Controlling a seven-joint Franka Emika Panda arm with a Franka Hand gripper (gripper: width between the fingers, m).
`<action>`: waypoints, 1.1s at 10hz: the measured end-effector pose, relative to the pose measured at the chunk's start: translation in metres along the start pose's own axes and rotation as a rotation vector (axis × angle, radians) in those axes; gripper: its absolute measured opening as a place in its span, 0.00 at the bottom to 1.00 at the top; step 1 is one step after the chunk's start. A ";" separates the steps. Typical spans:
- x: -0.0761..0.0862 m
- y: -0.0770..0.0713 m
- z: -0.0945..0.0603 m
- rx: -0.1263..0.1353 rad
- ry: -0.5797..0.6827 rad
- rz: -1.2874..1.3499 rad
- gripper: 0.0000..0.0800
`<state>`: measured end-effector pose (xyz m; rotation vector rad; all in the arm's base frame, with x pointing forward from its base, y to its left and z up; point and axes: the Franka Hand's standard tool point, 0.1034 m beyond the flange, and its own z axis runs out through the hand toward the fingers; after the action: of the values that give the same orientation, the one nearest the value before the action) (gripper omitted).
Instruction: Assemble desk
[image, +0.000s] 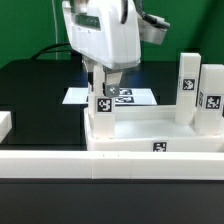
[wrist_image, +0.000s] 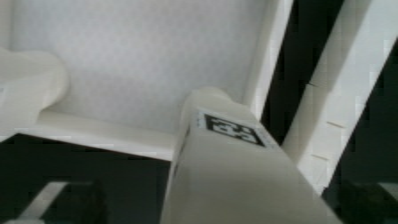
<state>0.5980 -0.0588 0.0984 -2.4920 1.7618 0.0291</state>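
Black tabletop (image: 30, 90) filled the frame's left half under a green backdrop (image: 30, 25). At centre the gripper (image: 105, 92) had closed its fingers on a white leg (image: 103, 105), standing on the desk top (image: 150, 130) at lower right.

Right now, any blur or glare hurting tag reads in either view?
Exterior view: overhead light washes out the white rimmed plastic desk top, but its black-and-white square tags read crisp. Wrist view: soft and close-up; the white tagged block leg looks blurred, its tag smeared.
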 end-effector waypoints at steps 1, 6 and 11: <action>0.000 0.000 0.000 0.000 0.001 -0.076 0.81; -0.001 -0.005 -0.002 -0.063 0.036 -0.535 0.81; -0.005 -0.008 0.000 -0.069 0.043 -0.903 0.81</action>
<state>0.6039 -0.0518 0.0988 -3.0893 0.5112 -0.0275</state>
